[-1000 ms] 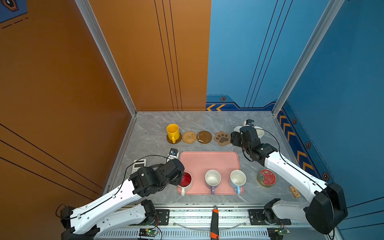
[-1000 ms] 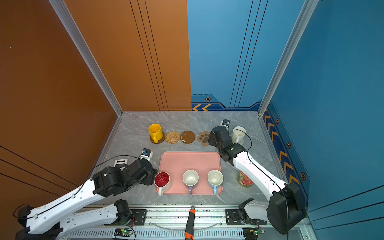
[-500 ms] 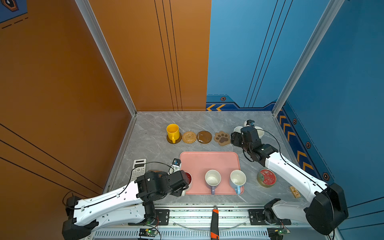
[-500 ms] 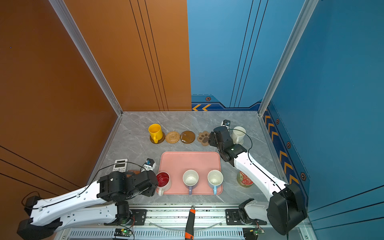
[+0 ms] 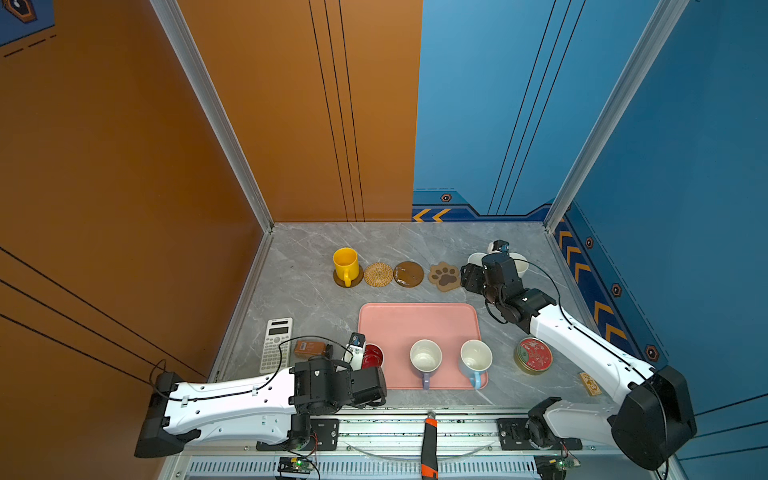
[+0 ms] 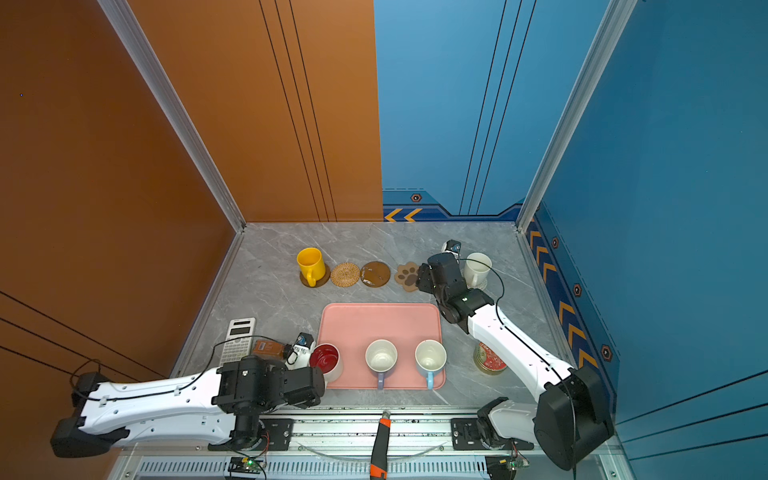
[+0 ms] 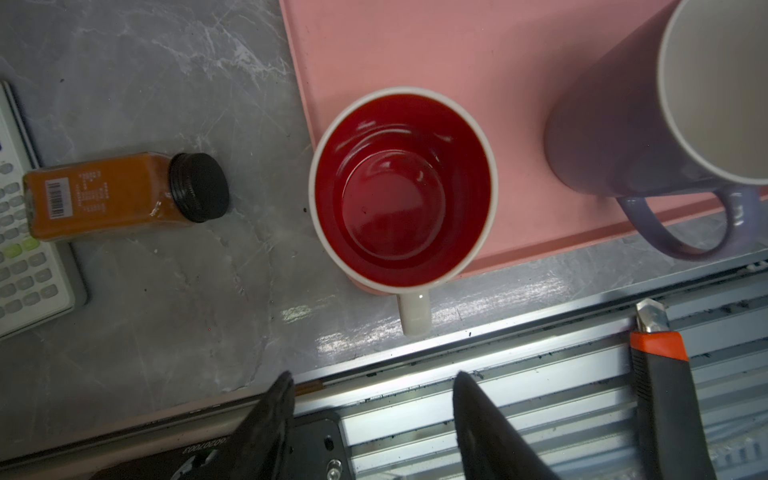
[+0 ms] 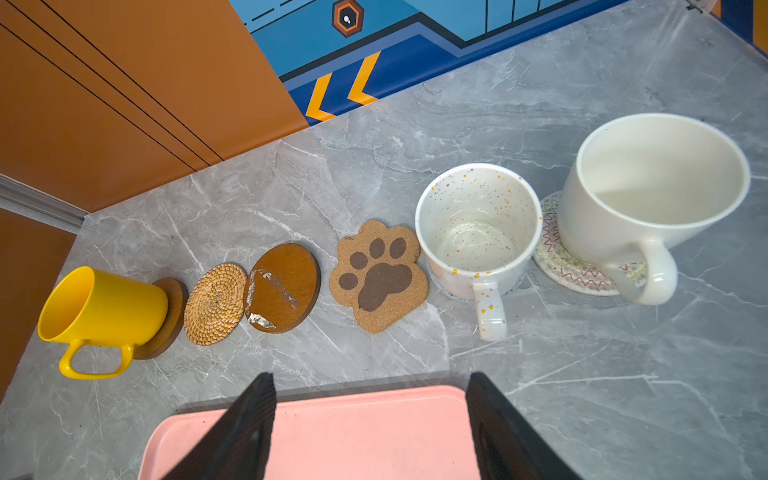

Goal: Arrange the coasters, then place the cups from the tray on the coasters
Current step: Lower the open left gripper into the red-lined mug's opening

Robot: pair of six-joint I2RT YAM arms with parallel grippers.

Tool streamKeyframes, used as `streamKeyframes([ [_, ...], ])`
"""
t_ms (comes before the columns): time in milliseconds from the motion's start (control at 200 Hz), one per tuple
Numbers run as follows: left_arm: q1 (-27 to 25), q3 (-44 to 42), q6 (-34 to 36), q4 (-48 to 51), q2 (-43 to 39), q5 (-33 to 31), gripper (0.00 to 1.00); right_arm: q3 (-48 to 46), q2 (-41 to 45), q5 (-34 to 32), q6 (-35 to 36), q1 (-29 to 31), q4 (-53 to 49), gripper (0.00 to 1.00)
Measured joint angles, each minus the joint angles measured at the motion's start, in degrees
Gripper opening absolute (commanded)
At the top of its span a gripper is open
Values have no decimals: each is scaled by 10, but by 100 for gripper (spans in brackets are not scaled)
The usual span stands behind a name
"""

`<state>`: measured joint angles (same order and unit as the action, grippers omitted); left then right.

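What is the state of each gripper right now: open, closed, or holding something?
The left gripper is open and holds nothing.
The right gripper is open and holds nothing.

I count six mugs: yellow (image 5: 345,262), red-lined (image 7: 403,187), lilac (image 5: 425,357), light blue (image 5: 476,357), speckled (image 8: 478,224), cream-white (image 8: 648,187). There are six coasters: two brown discs (image 5: 408,274), one rattan (image 5: 378,274), one paw-shaped (image 5: 444,276), one grey-blue (image 8: 446,291), one cream woven (image 8: 573,270). One pink tray (image 5: 415,324), one calculator (image 5: 276,345), one spice bottle (image 7: 104,195), one red tin (image 5: 534,355), one utility knife (image 5: 429,449).
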<state>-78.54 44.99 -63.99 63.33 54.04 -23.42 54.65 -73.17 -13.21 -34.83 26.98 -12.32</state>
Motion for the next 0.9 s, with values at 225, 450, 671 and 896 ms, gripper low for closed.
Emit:
streamKeyframes([
  [225,-2,-34,-17,-53,11,-6,60,0,0,11,-2,0,9,71],
  [450,-2,-80,-41,-103,7,-13,58,0,-3,12,-6,0,10,71],
  [671,-2,-106,-51,-150,4,-22,55,0,-13,17,-11,0,14,71],
  [896,-1,-112,-55,-171,12,-30,53,0,-17,21,-12,0,16,71],
])
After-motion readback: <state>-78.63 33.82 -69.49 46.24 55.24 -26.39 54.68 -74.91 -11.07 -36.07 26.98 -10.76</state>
